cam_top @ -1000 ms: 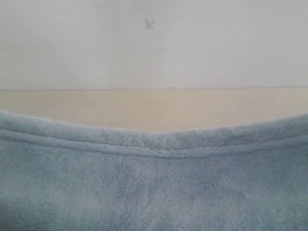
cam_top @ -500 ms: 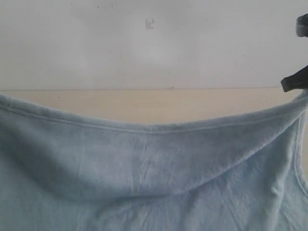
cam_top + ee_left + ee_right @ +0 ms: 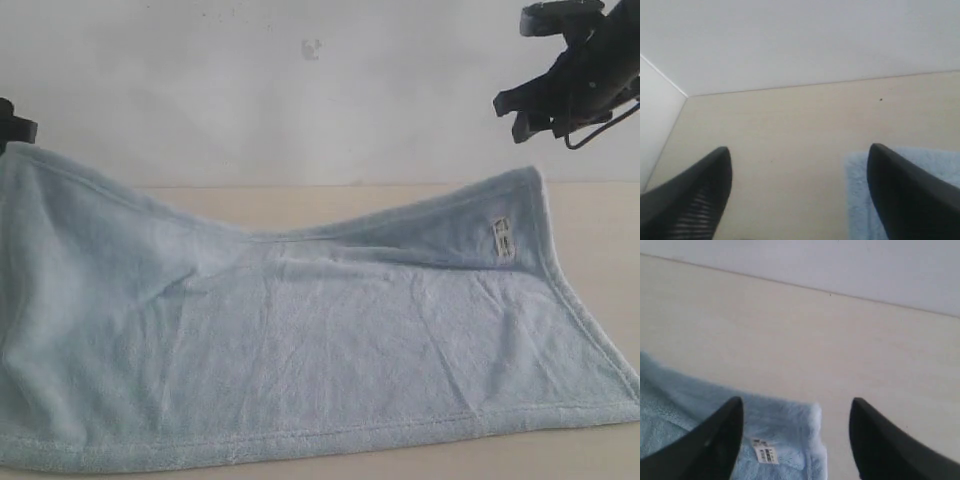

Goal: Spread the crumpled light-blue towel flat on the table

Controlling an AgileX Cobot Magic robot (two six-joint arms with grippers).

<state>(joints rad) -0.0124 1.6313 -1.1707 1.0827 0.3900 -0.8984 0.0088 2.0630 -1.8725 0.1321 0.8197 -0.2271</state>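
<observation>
Towel [image 3: 330,350] spread on table [image 3: 330,205], right gripper [image 3: 796,406] gaping above far-right corner, left gripper [image 3: 799,149] gaping, seemingly beside far-left corner

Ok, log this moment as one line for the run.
towel: mostly spread on table, tag up, left side humped | left jaws: open, empty | right jaws: open, empty, above tag corner

The towel [image 3: 320,350], pale-blue plush fleece with a stitched hem [image 3: 330,438], lies largely opened out on the pale beige bench [image 3: 300,205]. Its far edge dips mid-span. A white tag [image 3: 502,240] sits near the far right corner.
</observation>
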